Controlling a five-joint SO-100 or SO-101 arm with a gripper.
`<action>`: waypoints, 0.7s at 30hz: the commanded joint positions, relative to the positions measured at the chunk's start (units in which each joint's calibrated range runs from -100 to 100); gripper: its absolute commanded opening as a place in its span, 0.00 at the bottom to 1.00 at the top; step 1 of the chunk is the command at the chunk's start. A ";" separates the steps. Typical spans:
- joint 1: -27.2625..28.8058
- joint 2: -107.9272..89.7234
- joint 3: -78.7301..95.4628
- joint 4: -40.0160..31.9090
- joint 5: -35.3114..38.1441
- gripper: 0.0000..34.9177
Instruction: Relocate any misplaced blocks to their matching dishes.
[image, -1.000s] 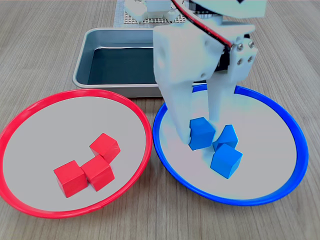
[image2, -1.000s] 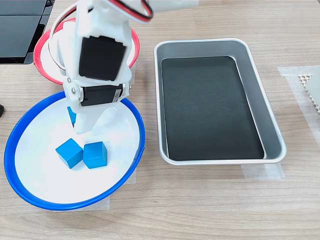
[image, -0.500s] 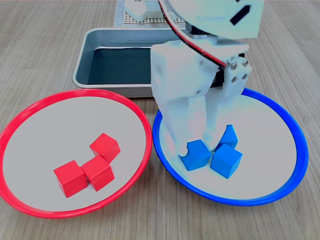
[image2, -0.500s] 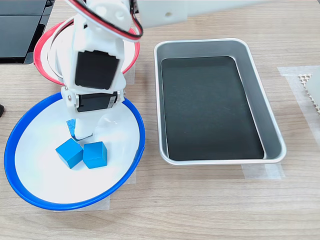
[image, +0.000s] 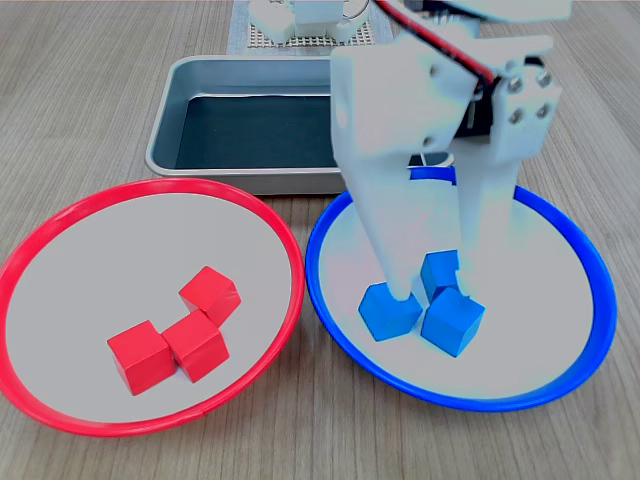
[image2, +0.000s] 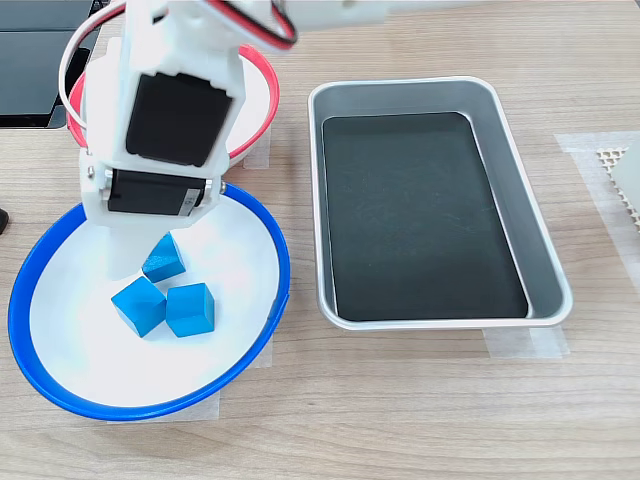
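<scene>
Three blue blocks (image: 390, 312) (image: 452, 322) (image: 440, 272) lie close together in the blue-rimmed dish (image: 590, 272); the second exterior view shows the same cluster (image2: 163, 260) in that dish (image2: 281, 270). Three red blocks (image: 209, 295) (image: 140, 355) (image: 198, 345) lie in the red-rimmed dish (image: 292, 262). My white gripper (image: 435, 285) hangs open over the blue dish. Its two fingers straddle the rear blue block without closing on it. One fingertip (image: 400, 285) rests just above the front-left blue block. In the second exterior view the arm hides most of the red-rimmed dish (image2: 258, 112).
A rectangular metal tray (image: 168, 132) with a dark floor stands behind the dishes; it lies to the second exterior view's right (image2: 322, 210). A perforated white base (image: 262, 36) sits behind the tray. A dark device (image2: 40, 40) lies in the second exterior view's top left corner.
The gripper came down into the blue dish with a blue block, opened and let it go beside the other two. It has since shifted to the first exterior view's right.
</scene>
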 joint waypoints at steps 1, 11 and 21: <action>-0.81 -10.35 8.32 -2.61 -2.44 0.19; 0.03 -31.33 35.45 -7.90 -4.98 0.06; 0.50 -47.36 53.29 -14.34 -11.23 0.01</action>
